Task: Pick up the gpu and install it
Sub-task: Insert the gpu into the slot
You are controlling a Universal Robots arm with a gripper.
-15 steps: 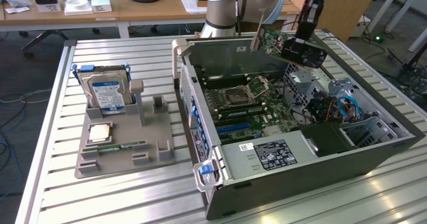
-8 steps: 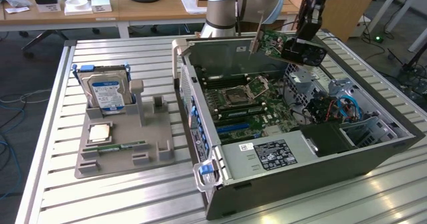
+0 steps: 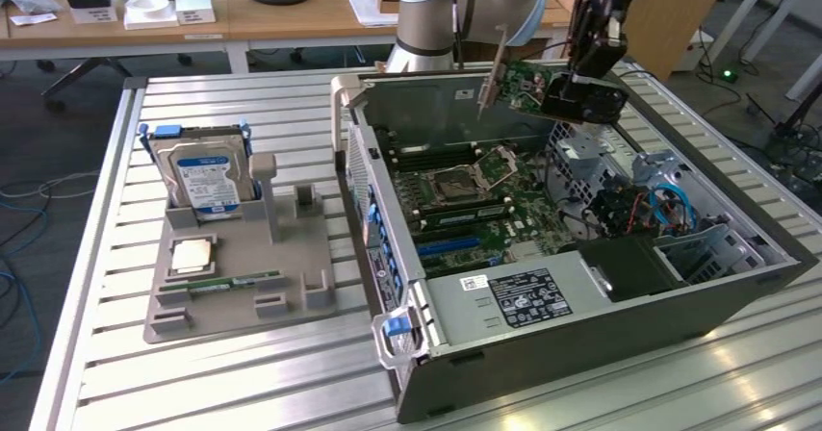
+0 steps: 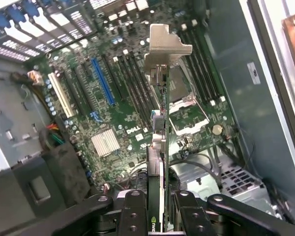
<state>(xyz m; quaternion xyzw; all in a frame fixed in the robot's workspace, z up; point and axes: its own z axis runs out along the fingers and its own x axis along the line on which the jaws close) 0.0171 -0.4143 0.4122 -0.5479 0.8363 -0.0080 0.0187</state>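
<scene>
Gpu (image 3: 525, 83), the thin flat green-and-black card with a silver metal bracket (image 3: 492, 75) at 1 end, hangs in the air over the open grey metal computer case (image 3: 578, 325). In the exterior view it sits at about 12 o'clock from the case's middle. At 9 o'clock from the case stands the grey plastic parts tray (image 3: 244, 287). Inside the case lies the green motherboard (image 3: 475, 200); the gpu is well clear of it and not yet seated. Your black claw (image 3: 584, 94) is pinching the gpu, with 1 of its fingers (image 4: 132, 215) on each face. In the wrist view the card runs edge-on over the board, and the long blue slot (image 4: 102, 81) lies beside its line, not under it.

I judge 2 risks. Lowering off-line would jam the card's edge against the board, and the bracket could catch the case wall if the card tilts in so narrow a grip.
</scene>
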